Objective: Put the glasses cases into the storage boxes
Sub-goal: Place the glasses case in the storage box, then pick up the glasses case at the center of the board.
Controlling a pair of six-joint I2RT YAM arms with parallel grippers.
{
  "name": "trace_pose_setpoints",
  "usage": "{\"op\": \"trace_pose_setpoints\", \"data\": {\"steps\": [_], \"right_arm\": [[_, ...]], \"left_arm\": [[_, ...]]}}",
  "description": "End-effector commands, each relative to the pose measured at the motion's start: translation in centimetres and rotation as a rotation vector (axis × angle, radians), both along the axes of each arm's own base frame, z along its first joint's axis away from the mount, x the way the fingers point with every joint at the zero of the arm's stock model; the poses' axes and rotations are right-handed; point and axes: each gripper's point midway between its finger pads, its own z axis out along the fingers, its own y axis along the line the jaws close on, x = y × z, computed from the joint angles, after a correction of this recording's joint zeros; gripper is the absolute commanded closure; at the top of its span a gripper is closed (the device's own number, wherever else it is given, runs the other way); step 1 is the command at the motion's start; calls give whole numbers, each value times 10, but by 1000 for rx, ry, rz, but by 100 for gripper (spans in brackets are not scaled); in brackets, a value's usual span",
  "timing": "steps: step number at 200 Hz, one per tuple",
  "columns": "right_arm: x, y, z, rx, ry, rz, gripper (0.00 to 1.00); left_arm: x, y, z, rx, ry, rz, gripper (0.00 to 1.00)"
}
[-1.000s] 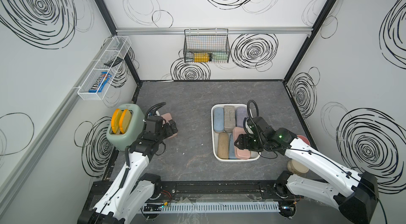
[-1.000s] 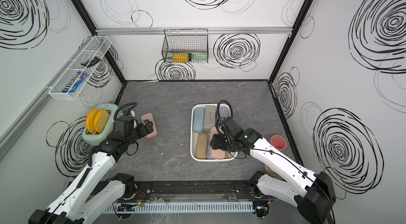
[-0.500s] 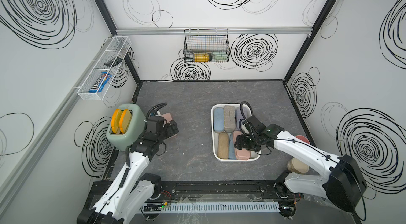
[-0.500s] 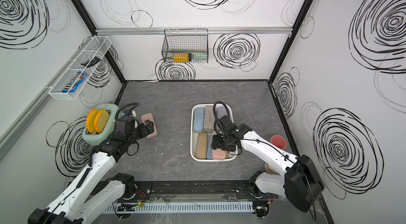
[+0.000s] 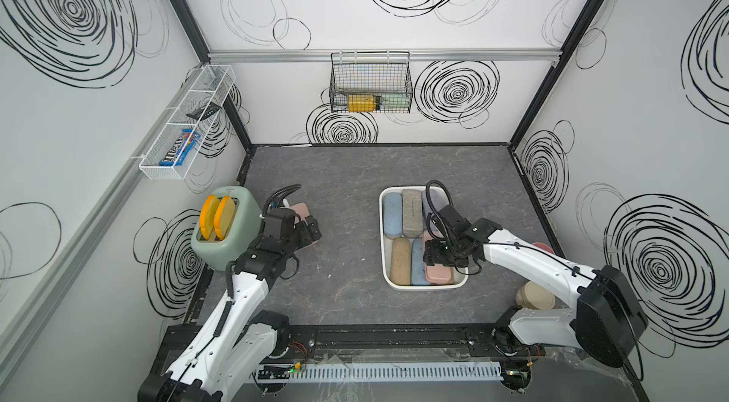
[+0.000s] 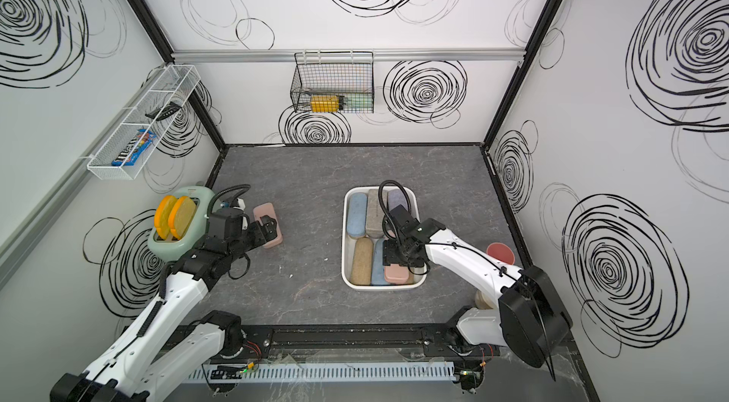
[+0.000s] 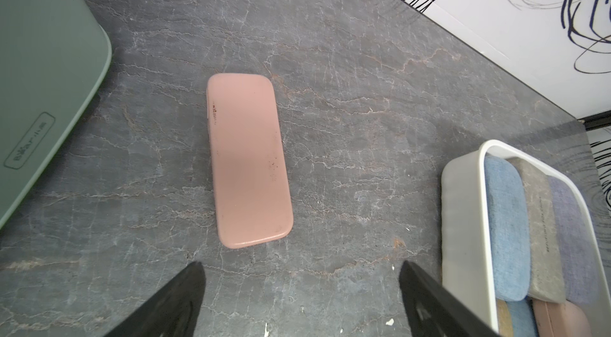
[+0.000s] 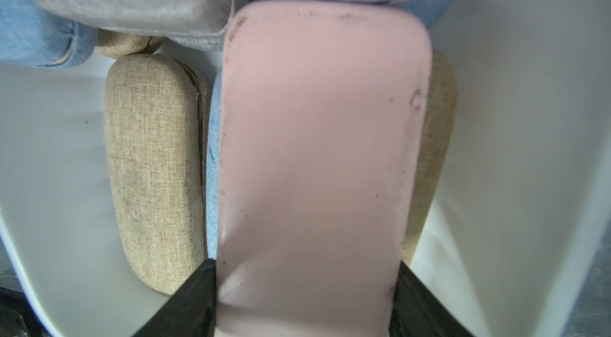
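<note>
A white storage box [image 5: 382, 238] [image 6: 344, 238] holds several glasses cases: blue [image 5: 392, 214], grey [image 5: 411, 212], lilac [image 5: 430, 199] and tan [image 5: 400, 266]. My right gripper [image 5: 432, 258] [image 8: 305, 269] is inside the box, shut on a flat pink case [image 8: 324, 137] [image 5: 438, 274] that rests on top of the front cases. Another pink case [image 7: 248, 160] [image 6: 264, 210] lies flat on the table by the toaster. My left gripper [image 7: 299, 266] [image 5: 311, 228] hovers open just short of that case's near end, touching nothing.
A green toaster [image 5: 225, 226] with two orange toast slices stands at the left, close to my left arm. A red cup [image 6: 499, 254] and a beige round object [image 5: 534, 295] sit beyond the right arm. A wire basket [image 5: 371, 82] and a white wire shelf [image 5: 185, 124] hang on the walls.
My right arm has drawn in closer to the box and brought the pink case down lengthwise onto the front cases; its jaws stand a touch wider. The left arm has not moved.
</note>
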Motion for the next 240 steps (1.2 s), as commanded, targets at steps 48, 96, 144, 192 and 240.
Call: {"op": "trace_pose_setpoints", "data": {"steps": [48, 96, 144, 192, 240], "right_arm": [[2, 0, 23, -47, -82, -3, 8], [0, 2, 65, -37, -187, -21, 4], [-6, 14, 104, 84, -321, -15, 3], [-11, 14, 117, 166, -369, -15, 3], [-18, 4, 125, 191, -395, -26, 3]], "left_arm": [[2, -2, 4, 25, -4, 6, 4], [3, 6, 0, 29, 19, 36, 4], [18, 21, -7, -5, 65, 58, 4], [42, 8, -23, 5, 117, 53, 4], [55, 6, -55, 73, 228, 82, 4]]}}
